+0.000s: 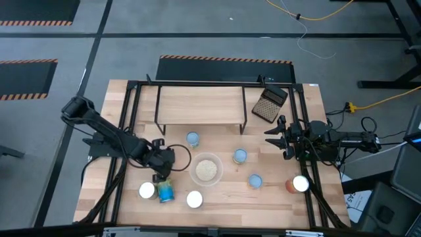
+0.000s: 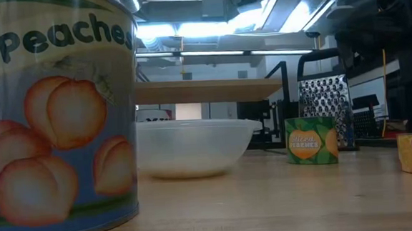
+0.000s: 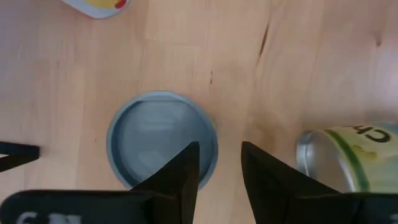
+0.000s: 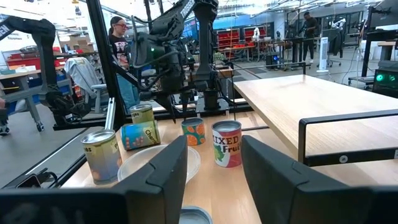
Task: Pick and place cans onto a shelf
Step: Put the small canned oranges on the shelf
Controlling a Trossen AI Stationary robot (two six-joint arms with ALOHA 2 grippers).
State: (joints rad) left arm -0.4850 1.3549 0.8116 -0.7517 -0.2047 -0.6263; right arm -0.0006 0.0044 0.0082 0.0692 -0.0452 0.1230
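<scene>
**Q:** State and position of the left gripper point(image 3: 221, 146)?

**A:** Poised straight above an upright can point(image 3: 161, 142); fingers narrowly apart, nothing clamped; gap over the lid's rim, not its centre; judged to be the approach step. Shift sideways until centred; spread wider than the lid before descending; keep off the tipped can point(image 3: 348, 158) just beside. Right gripper point(image 4: 214, 146) waiting, fingers partly open, near the right end of the shelf point(image 1: 197, 102).

**Q:** Differences between views?

**A:** High view: shelf bare of cans; other cans on the table point(image 1: 276, 205) around the bowl point(image 1: 206, 170); upright can hidden beneath the left gripper. Left wrist view alone: that lid in full. Low view: labels only, "Peaches" can point(image 2: 56, 117) nearest; no fingers discernible.
</scene>
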